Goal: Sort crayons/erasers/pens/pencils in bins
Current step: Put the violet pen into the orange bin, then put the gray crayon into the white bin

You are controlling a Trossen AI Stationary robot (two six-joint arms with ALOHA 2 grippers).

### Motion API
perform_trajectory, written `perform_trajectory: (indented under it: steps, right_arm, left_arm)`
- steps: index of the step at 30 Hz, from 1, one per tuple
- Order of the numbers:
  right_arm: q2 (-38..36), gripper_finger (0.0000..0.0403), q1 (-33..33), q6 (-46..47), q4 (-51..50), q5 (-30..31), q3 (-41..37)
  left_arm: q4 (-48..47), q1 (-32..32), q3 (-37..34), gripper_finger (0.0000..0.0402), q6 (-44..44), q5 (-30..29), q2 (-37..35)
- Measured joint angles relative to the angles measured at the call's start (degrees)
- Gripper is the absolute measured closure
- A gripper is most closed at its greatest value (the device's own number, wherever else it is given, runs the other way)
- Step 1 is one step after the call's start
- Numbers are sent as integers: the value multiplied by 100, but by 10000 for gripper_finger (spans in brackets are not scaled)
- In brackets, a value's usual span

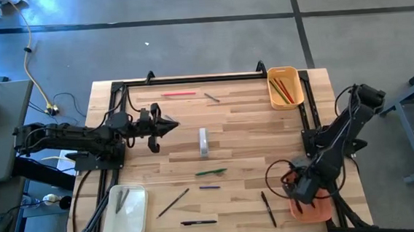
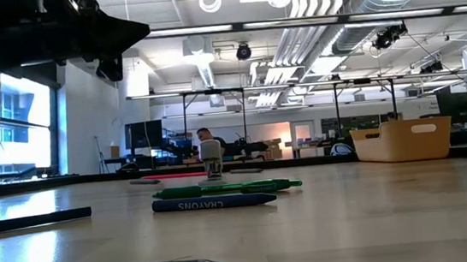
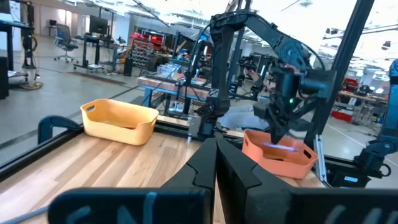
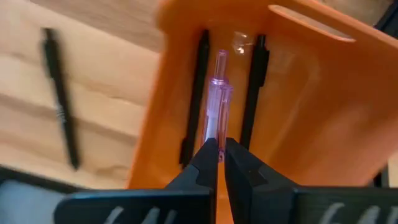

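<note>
Right wrist view shows a translucent purple pen [image 4: 218, 99] gripped by its near end between the right hand [image 4: 219, 153]'s nearly closed fingers, its long axis running straight ahead of the hand, over the orange bin [image 4: 298, 106]. Two black pens [image 4: 194, 99] already lie in that bin along the same axis; another black pen [image 4: 60, 99] lies on the wooden surface [image 4: 93, 50] beside it. The right arm bends steeply down at the surface's near right corner. The left hand [image 1: 169, 124] hovers closed and empty, pointing across the surface.

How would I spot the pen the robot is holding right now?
Find the orange bin at the table's near right corner, under the right gripper. Pinched in that gripper is a clear purple pen, unlike the two black pens lying on either side of it.
</note>
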Motion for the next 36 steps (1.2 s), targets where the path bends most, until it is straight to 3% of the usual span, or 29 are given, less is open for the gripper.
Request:
perform_trajectory:
  steps: [7,12,18,22,27,31,36]
  right_arm:
    - [2,390,-25,-176,259,-127,-485]
    - [2,341,-118,-570,-511,-390,-36]
    - [2,296,-142,-1057,-1399,-137,741]
    - [1,298,-144,-1339,-1495,646,1235]
    - [-2,348,-315,-1852,-1385,2492,1514]
    - [0,396,-743,-3263,-306,3247,1266]
    - [3,393,-1464,-5356,2174,3594,543]
  left_arm:
    - [-78,5,-3,401,62,4,0]
    - [-83,5,-3,401,151,5,3]
    - [-41,5,-3,401,214,7,3]
    - [-68,5,-3,401,333,72,5]
    - [-86,5,-3,401,381,332,7]
    - [-96,1,-3,401,424,345,7]
    - [-242,1,-3,401,470,362,7]
